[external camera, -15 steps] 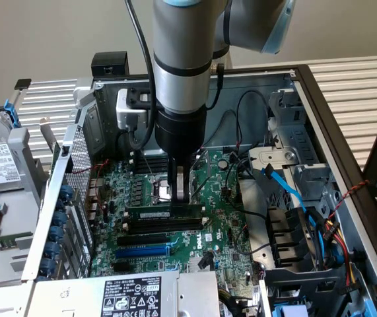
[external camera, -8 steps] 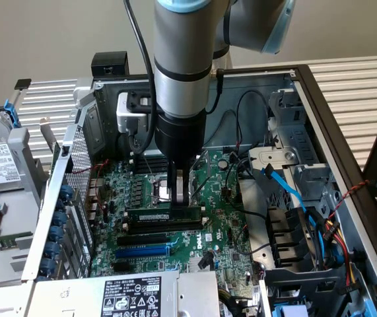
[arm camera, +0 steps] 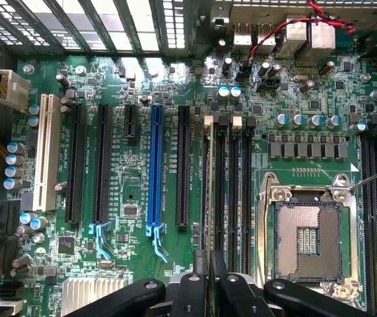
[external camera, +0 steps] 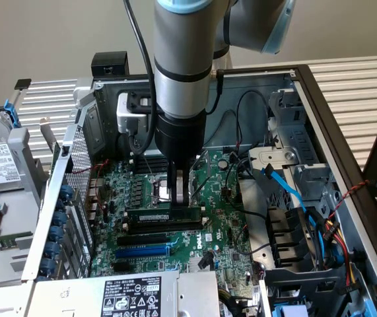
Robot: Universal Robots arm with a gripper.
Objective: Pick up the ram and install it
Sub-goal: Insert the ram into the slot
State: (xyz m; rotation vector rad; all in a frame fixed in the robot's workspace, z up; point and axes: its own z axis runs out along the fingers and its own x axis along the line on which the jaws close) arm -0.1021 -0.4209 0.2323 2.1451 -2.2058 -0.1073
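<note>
The grey arm [external camera: 181, 72] hangs straight down from above, with its wrist upright; the black gripper [external camera: 179, 198] points down at the end of it. Its two fingers [arm camera: 192, 287] stand side by side with just a thin gap between them; they pinch the ram [external camera: 152, 215] from both sides.

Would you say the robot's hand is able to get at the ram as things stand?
Most likely yes: the hand stands right over the ram, which stands on edge on the motherboard, and it appears closed on the ram's top edge, with nothing between them.
</note>
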